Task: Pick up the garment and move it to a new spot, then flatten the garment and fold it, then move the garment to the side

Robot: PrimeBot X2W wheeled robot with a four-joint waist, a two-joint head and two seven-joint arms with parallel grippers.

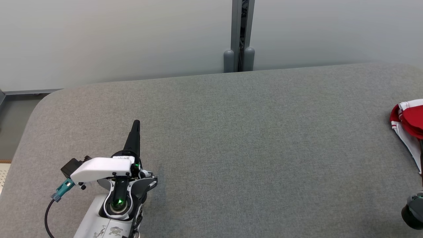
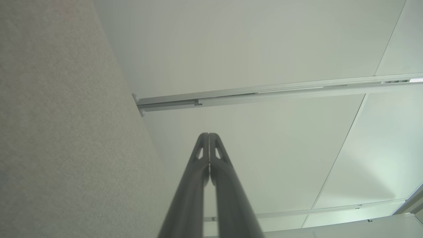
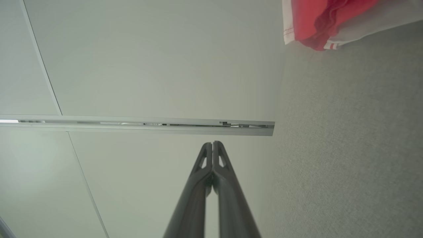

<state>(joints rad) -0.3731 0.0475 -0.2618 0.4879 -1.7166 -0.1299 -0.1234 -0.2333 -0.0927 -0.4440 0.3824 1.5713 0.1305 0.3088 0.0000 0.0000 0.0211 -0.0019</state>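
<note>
Two pairs of long dark fingers are clenched tight, with nothing between them. The left gripper (image 1: 135,123) hangs over the near left part of the grey fabric-covered worktop (image 1: 248,148), and its fingers point toward the far edge. In the left wrist view the left gripper (image 2: 209,136) shows its tips pressed together against a pale wall (image 2: 264,43). The right gripper (image 3: 212,143) looks the same in the right wrist view, tips meeting and empty, with the grey worktop running down the right side of that view. The garment (image 1: 409,117), red with white trim, lies crumpled at the far right of the worktop, partly cut off by the head view's edge and well apart from the left gripper. The garment (image 3: 317,19) shows a bunched corner at the top right of the right wrist view, clear of the fingers. A dark rounded part of the right arm (image 1: 413,211) sits at the near right, just nearer than the garment. A grey post (image 1: 243,36) stands behind the far edge.
</note>
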